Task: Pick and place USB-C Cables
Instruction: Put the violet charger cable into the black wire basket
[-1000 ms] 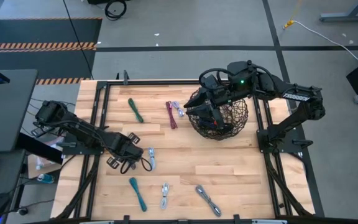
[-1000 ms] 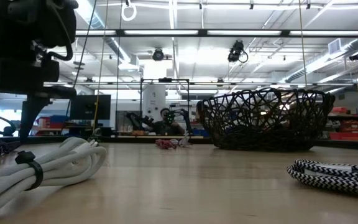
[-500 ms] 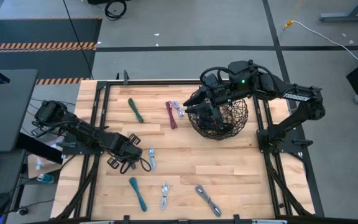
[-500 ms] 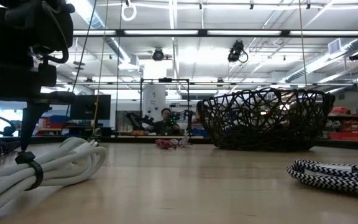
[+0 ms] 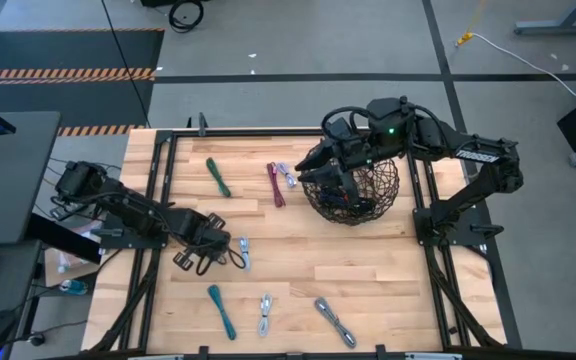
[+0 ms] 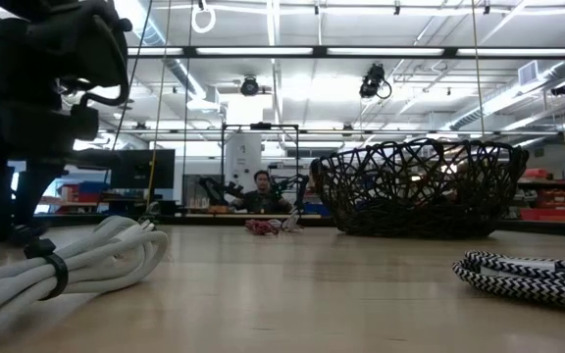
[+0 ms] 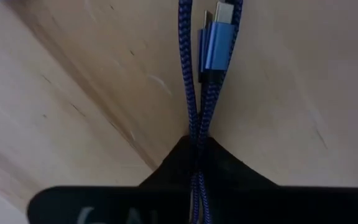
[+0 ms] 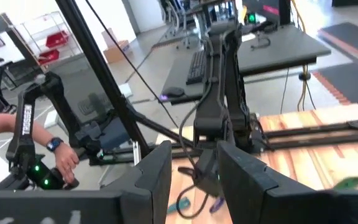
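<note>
Most cables are not yet in the basket [image 5: 353, 190]: green [image 5: 222, 311], white [image 5: 265, 313] and grey [image 5: 335, 321] ones lie along the table's near edge, with more farther off. The left gripper [image 5: 230, 252], low over mid-table, is clamped on a blue cable [image 7: 199, 93] lying on the wood. The right gripper [image 5: 340, 182] hangs over the basket, fingers parted and empty.

The large round wire-mesh basket [image 5: 353, 188] sits toward the far right of the wooden slatted table [image 5: 368, 270], with the right gripper [image 5: 338, 180] above it. The left gripper [image 5: 230, 250] is low at the table's left-centre, on a braided cable bundle [image 7: 199, 87]. Three more cable bundles [image 5: 266, 312] lie along the near edge.
</note>
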Robot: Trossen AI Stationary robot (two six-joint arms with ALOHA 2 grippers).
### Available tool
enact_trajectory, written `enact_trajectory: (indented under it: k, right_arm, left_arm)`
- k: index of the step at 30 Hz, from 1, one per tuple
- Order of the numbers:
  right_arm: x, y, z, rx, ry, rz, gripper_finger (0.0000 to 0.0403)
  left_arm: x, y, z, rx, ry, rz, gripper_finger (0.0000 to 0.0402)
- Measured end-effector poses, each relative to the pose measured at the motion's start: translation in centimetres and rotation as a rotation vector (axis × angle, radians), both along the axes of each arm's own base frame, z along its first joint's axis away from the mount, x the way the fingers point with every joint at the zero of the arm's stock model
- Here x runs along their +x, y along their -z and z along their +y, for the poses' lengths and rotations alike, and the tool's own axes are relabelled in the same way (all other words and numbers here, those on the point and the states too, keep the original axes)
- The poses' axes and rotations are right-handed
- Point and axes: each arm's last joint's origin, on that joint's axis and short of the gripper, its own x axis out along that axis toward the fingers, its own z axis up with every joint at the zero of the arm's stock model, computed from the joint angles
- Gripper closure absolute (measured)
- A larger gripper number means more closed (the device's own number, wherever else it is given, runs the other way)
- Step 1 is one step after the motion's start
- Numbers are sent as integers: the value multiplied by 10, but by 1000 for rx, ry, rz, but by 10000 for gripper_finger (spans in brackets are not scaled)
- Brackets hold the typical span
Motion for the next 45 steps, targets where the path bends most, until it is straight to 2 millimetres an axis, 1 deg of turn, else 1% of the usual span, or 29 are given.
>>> enact_trajectory:
  k: [4,6,8,11,12,13,17,20,23,26,29,32,36,38,41,45]
  right_arm:
    - [-2,9,0,-3,13,91,278]
    - [-4,15,-1,-14,53,156,291]
    - [-6,23,-3,-27,90,234,317]
    - [-8,41,-3,-27,113,366,378]
    - [-9,46,-3,-24,119,409,390]
    - [-9,52,-3,-14,127,450,393]
    - [-7,84,-4,52,170,626,383]
    - [-5,105,-6,44,188,752,396]
    - [-6,135,-7,10,233,920,398]
    - [-10,168,-9,-16,280,1070,400]
    - [-14,204,-9,-26,282,1170,400]
    - [-18,239,-6,3,271,1224,401]
    - [-27,276,1,48,248,1266,401]
    - [-29,286,5,102,233,1250,402]
    - [-27,292,14,158,208,1227,402]
    - [-16,286,28,219,152,1118,402]
  left_arm:
    - [2,-2,3,9,-30,-8,382]
    - [8,-5,6,51,-84,-42,382]
    - [21,-17,8,61,-176,-122,382]
    - [36,-37,11,70,-298,-197,382]
    - [42,-44,12,72,-331,-231,382]
    - [49,-53,14,77,-367,-274,382]
    - [66,-84,21,125,-460,-398,382]
    - [76,-108,26,149,-517,-477,382]
    - [82,-130,32,187,-559,-539,382]
    - [86,-144,37,202,-588,-589,382]
    - [88,-152,41,205,-608,-604,382]
    - [88,-153,45,209,-621,-603,382]
    - [87,-153,49,220,-633,-588,382]
    - [87,-153,50,220,-636,-588,382]
    - [87,-153,52,222,-641,-586,382]
    - [87,-153,52,222,-641,-587,382]
